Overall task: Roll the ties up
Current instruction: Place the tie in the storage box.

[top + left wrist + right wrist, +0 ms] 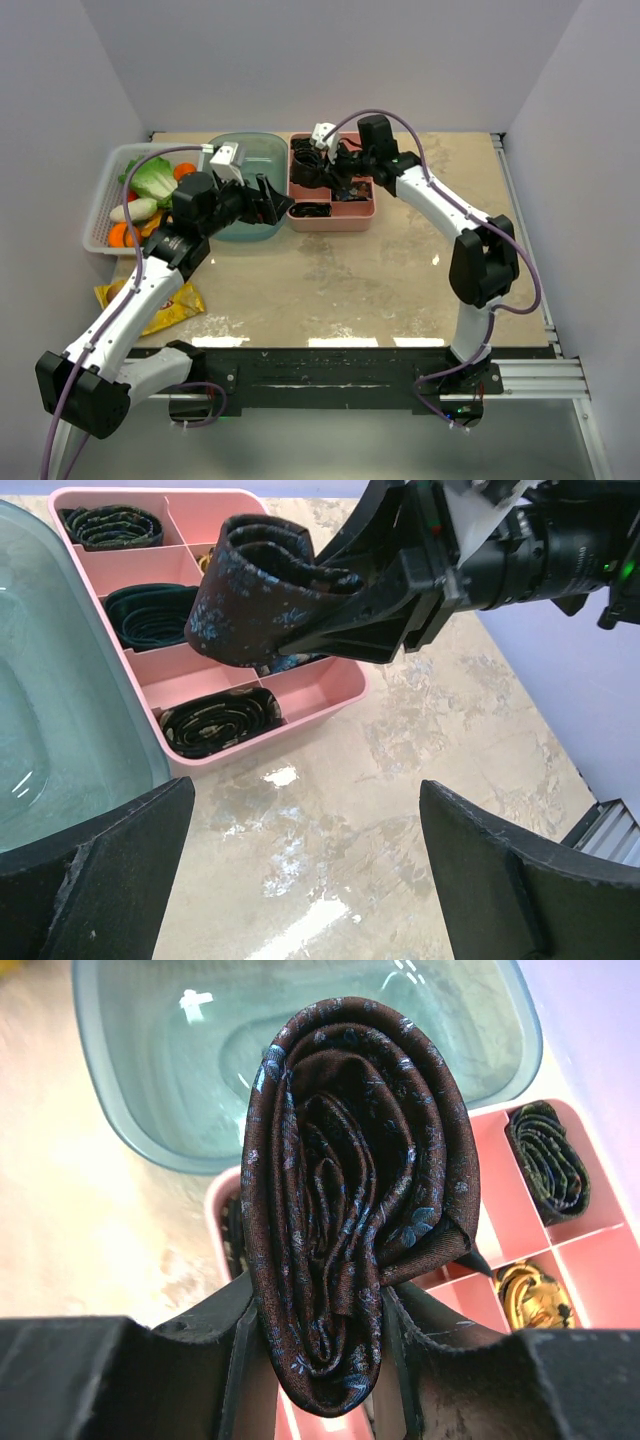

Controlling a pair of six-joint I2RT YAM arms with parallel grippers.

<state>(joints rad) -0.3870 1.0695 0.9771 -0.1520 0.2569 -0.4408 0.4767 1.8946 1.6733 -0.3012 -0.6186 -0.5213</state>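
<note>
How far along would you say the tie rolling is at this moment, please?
Done: at least three rolled ties sit in compartments of the pink tray. In hand: the right gripper is shut on a rolled brown tie, held above that tray. Left: setting it down, probably in the empty compartment at the tray's corner. The left gripper is open and holds nothing.

Much of the pink organizer (600, 1280) behind the rolled tie (350, 1210), out of sight.
</note>
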